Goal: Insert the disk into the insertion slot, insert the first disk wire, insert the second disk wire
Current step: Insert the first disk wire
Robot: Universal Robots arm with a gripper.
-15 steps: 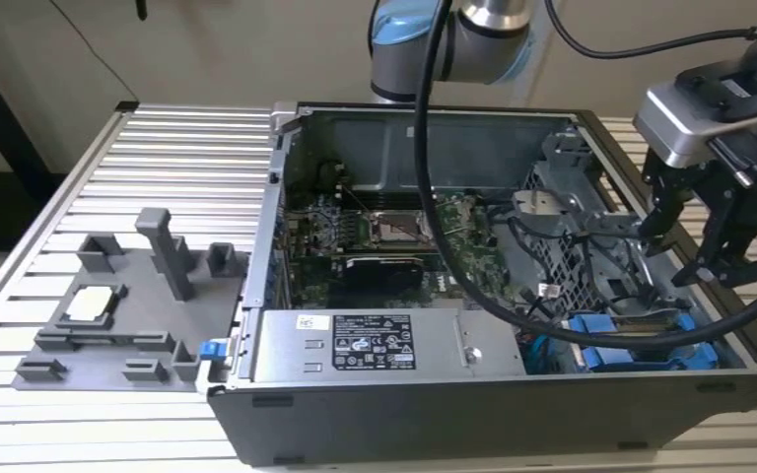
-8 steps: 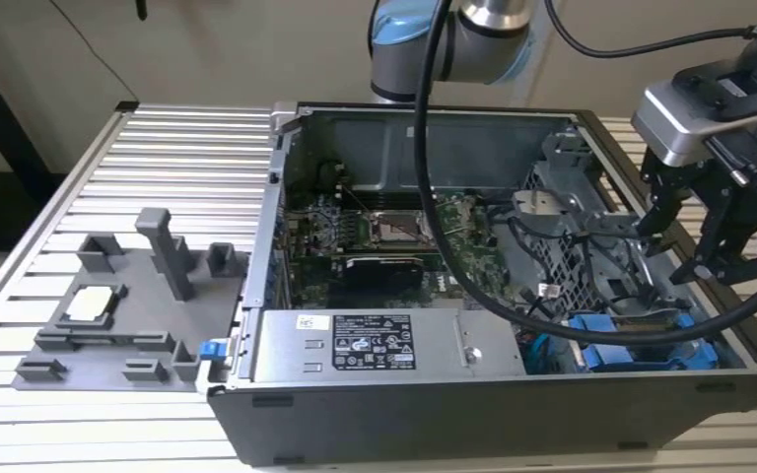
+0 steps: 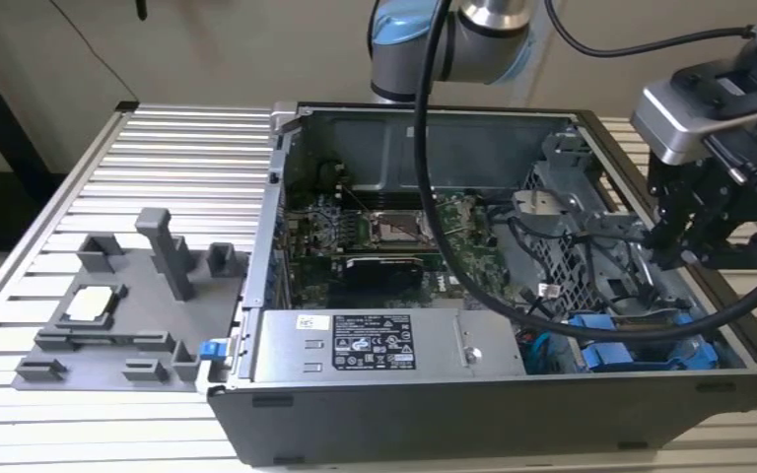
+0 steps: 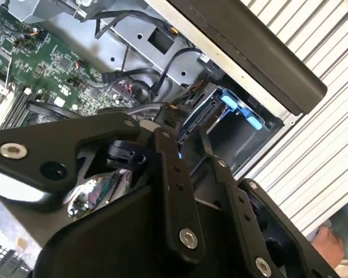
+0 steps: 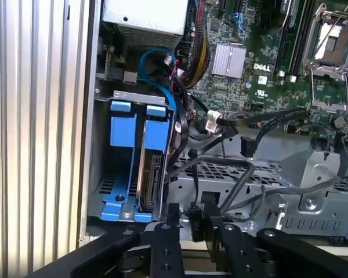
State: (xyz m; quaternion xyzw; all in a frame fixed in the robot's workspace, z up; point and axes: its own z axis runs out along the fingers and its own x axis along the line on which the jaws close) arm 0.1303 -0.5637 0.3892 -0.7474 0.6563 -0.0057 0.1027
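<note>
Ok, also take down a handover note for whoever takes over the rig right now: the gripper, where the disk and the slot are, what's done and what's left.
Gripper: still closing on a black wire connector, hanging close to the open end of the insertion slot.
Disk: standing on edge in its blue carrier inside the slot, in the case corner near the power-supply box.
Done: the disk looks seated in the slot.
Left: the disk wires. The connector between the fingers is apart from the disk and not plugged in. Whether the other wire is in cannot be told.
</note>
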